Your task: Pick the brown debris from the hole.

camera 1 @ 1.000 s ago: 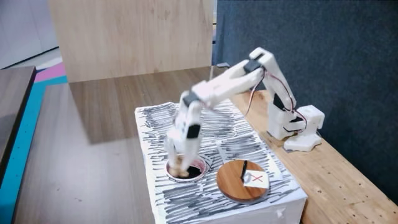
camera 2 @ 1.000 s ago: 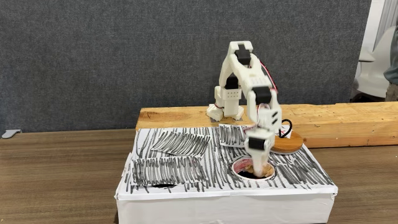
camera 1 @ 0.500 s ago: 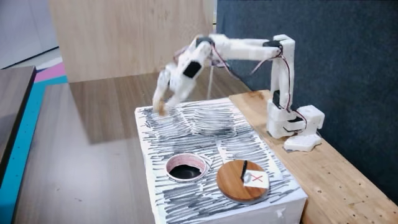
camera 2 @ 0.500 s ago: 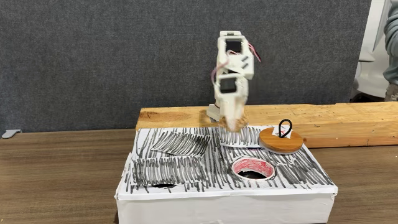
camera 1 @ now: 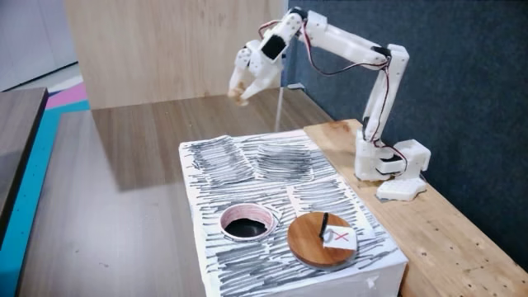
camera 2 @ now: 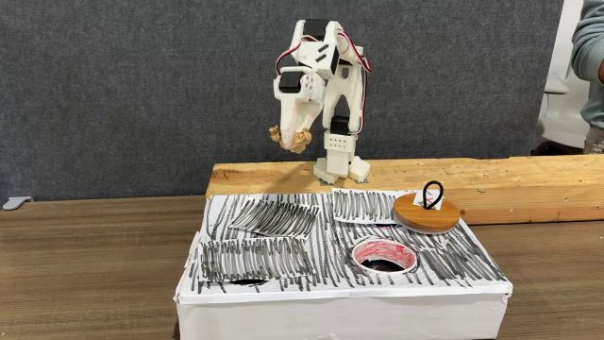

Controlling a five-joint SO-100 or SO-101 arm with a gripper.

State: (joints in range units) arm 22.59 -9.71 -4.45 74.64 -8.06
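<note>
Holding a small brown lump of debris [camera 2: 291, 140] between its fingers, the gripper [camera 1: 239, 92] hangs high in the air, well above the far half of the white black-streaked box [camera 1: 247, 161]. In both fixed views the arm [camera 1: 351, 45] reaches up and out from its base [camera 1: 388, 169] on the wooden plank [camera 2: 528, 179]. The debris [camera 1: 240, 97] shows as a tan blob at the fingertips, jaws pinched narrow on it. The hole [camera 1: 247, 223] sits near the front of the box top, pale pinkish rim, dark inside; can't tell if anything is left in it. In the other fixed view the hole [camera 2: 384, 253] shows reddish marks on the rim. A round wooden disc [camera 1: 322, 238] with a paper tag and black loop lies just beside the hole, apart from it.
</note>
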